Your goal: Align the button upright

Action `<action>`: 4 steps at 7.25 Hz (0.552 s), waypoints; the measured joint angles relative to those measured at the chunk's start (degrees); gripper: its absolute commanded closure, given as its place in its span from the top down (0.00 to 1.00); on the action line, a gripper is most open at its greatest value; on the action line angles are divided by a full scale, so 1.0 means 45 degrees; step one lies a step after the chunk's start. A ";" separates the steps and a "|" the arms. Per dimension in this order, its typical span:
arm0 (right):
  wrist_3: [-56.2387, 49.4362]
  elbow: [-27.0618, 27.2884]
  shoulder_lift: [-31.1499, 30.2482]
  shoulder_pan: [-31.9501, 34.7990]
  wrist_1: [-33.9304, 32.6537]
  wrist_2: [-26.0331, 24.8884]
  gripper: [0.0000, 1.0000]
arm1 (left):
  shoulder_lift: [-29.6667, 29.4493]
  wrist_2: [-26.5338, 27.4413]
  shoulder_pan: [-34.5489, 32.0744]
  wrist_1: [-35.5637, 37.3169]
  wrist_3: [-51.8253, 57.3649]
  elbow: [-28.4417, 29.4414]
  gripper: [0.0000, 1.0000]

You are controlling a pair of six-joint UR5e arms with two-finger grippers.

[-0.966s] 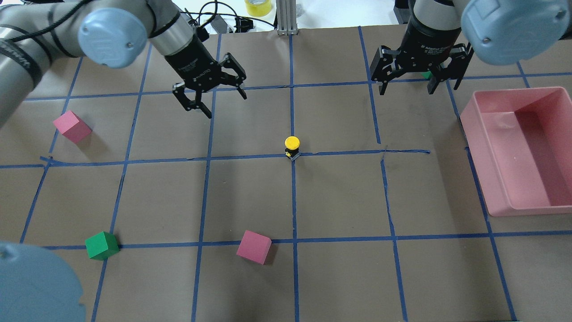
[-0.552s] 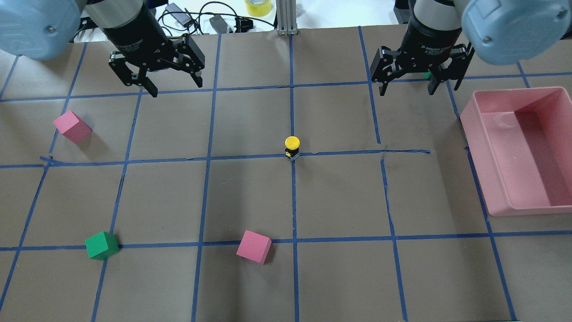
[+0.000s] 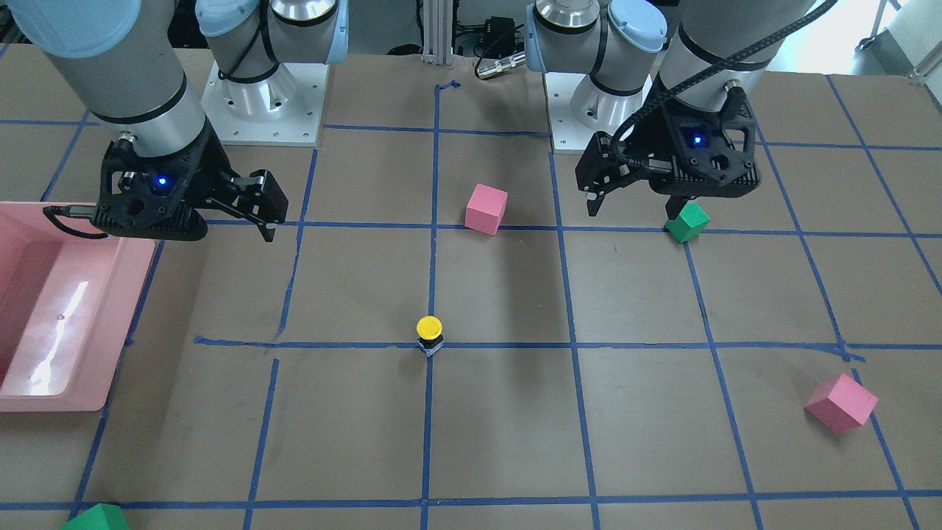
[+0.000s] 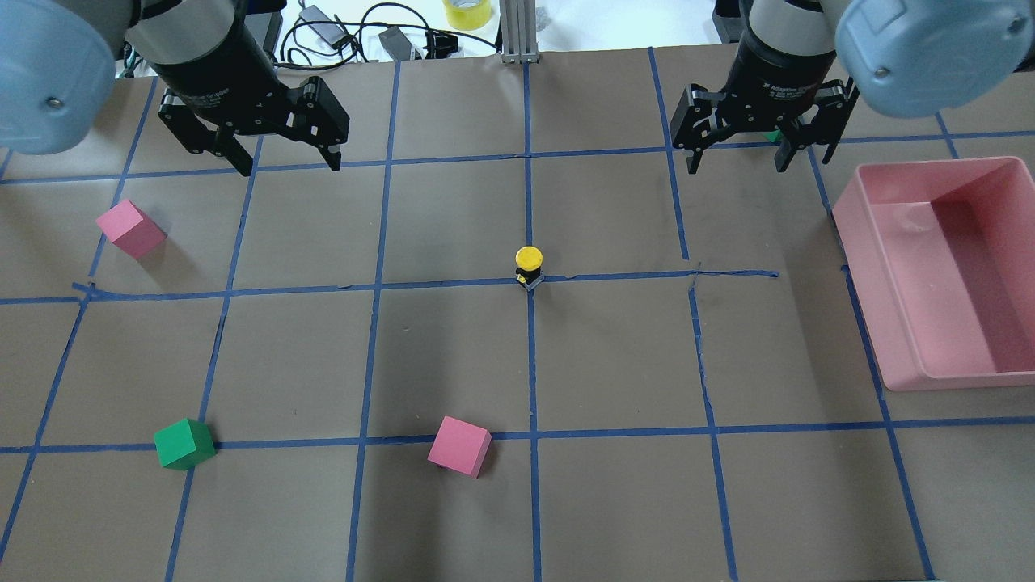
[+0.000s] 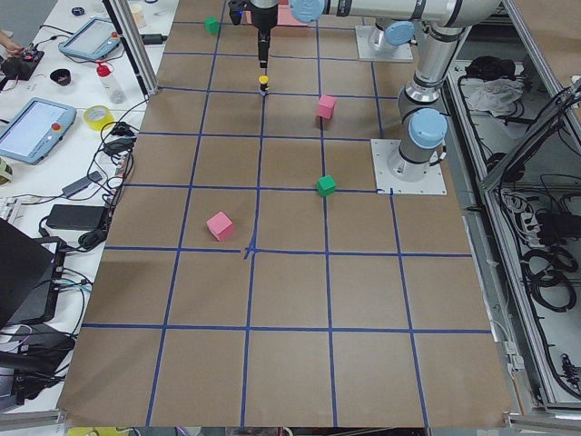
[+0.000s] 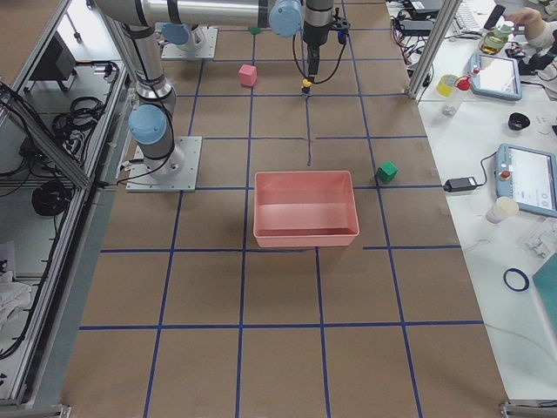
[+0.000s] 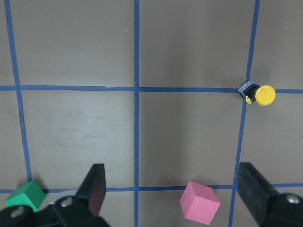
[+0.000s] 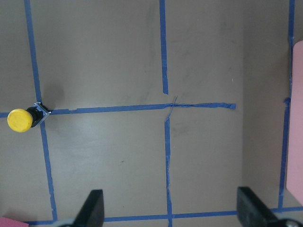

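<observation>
The button (image 4: 529,267) stands upright in the middle of the table (image 4: 614,356), right on a crossing of blue tape lines. Its round yellow cap faces up over a small black and grey body. Nothing touches it.

The left claw (image 4: 287,166) and the right claw (image 4: 737,166) both hang spread wide and hold nothing. Each is well apart from the button.

From overhead the cap covers most of the body. The left wrist view shows the button (image 7: 258,93) from the side of the cap, with a grey plate at its foot. That view also takes in a pink cube (image 7: 200,208) and a green cube (image 7: 26,196) between and beside the claw's fingers (image 7: 94,187).

A second green cube (image 4: 774,136) is only a sliver behind the right claw overhead and is cut off at the front view's lower edge, but it shows whole from the right side (image 6: 386,171). In both side views the button is a tiny speck, its body too small to make out. A pink bin (image 4: 954,381) runs off the overhead view's right edge.
</observation>
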 measured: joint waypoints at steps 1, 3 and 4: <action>-0.0021 0.0003 0.0000 0.0000 0.0000 -0.0035 1.00 | 0.0036 0.0000 -0.0005 0.0029 -0.0009 -0.0067 1.00; -0.0088 0.0006 0.0000 0.0000 -0.0009 -0.0070 1.00 | 0.0053 -0.0013 -0.0007 0.0042 -0.0028 -0.0110 1.00; -0.0134 0.0006 0.0001 0.0000 -0.0010 -0.0081 1.00 | 0.0056 -0.0011 -0.0008 0.0043 -0.0032 -0.0115 1.00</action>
